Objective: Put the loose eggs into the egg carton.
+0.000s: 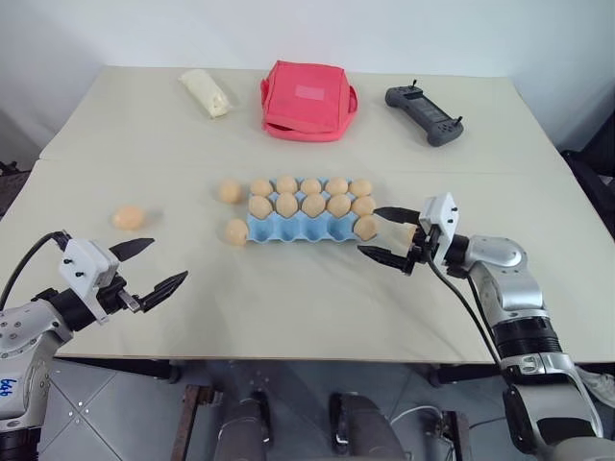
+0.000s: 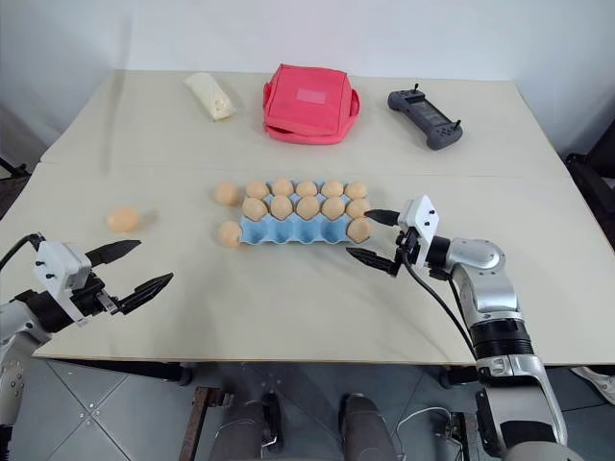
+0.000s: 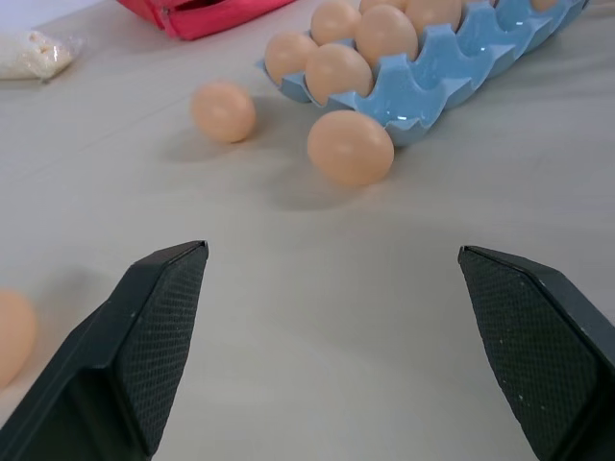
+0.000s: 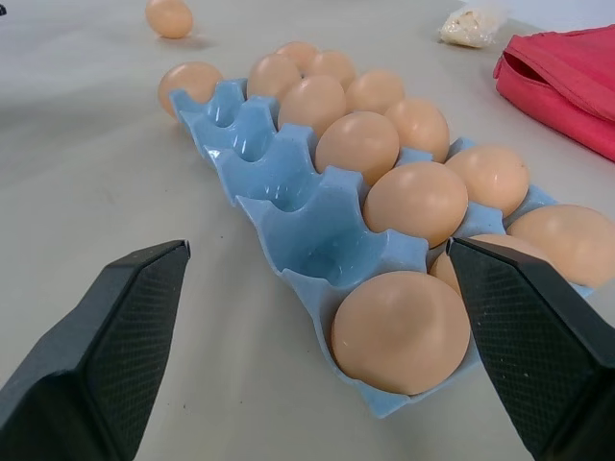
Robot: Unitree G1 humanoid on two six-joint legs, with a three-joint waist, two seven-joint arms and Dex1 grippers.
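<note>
The right end effector (image 1: pixel 386 233) is held spread and empty just beside the end of the egg carton (image 1: pixel 288 233), and the left end effector (image 1: pixel 144 266) is likewise spread above the bench (image 1: pixel 288 298). Four loose eggs (image 1: pixel 235 231) are left on the bench: two at the carton's left end, one well apart, and one partly hidden by the right end effector. Being smooth, light and fragile, each is best pinched gently across its middle.

Beige table (image 1: pixel 288 307) against a white wall (image 1: pixel 288 29), grey tiled floor (image 1: pixel 106 403) beneath
</note>
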